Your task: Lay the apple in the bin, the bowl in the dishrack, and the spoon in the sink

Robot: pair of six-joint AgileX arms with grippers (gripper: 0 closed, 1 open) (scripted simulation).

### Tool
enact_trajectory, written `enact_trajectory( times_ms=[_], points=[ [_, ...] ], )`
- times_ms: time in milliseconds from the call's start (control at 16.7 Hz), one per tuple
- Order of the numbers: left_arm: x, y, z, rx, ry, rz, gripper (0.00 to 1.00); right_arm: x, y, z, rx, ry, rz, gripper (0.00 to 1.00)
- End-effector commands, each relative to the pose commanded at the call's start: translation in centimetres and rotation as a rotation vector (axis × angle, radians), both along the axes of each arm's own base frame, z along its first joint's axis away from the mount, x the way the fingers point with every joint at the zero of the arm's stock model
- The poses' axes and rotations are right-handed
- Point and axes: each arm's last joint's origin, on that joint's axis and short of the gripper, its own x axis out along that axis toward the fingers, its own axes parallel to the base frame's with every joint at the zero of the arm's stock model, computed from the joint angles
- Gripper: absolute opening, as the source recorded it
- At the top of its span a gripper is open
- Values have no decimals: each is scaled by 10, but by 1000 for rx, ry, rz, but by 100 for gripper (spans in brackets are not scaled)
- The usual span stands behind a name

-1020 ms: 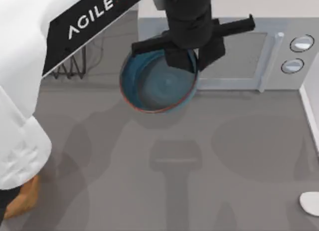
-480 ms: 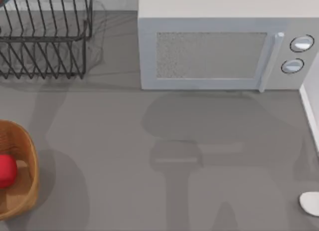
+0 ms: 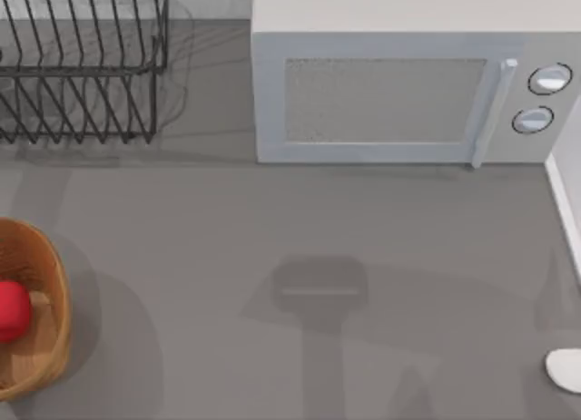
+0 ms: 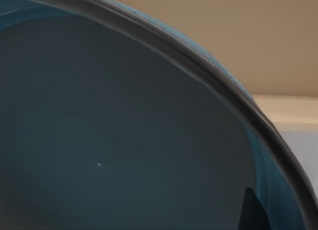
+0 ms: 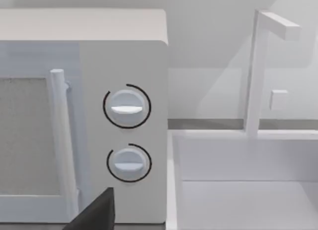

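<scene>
The bowl (image 4: 124,140) is seen close against the left wrist camera; whether it is pinched cannot be told. Being rigid, glazed and likely slippery, it is best held by its rim. The apple (image 3: 13,309) lies in the bin (image 3: 56,284) at 9 o'clock, the dishrack (image 3: 82,66) at 11, the spoon (image 3: 565,369) at 4.

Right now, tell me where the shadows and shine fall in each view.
Top view: soft grey shadows lie on the table and beside the bin. Left wrist view: the bowl is dim inside, one tiny glint. Right wrist view: the microwave and sink are brightly and evenly lit.
</scene>
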Motion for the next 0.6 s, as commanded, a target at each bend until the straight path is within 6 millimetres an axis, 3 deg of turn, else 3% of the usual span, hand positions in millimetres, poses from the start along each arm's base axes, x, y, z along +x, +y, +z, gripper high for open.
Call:
enact_trajectory(
  times_ms=[360,600],
  points=[
    [-8,2,-1,39,-37,9,0,0,0,0,0,0,0,100],
    [4,3,-3,39,-34,7,0,0,0,0,0,0,0,100]
  ],
)
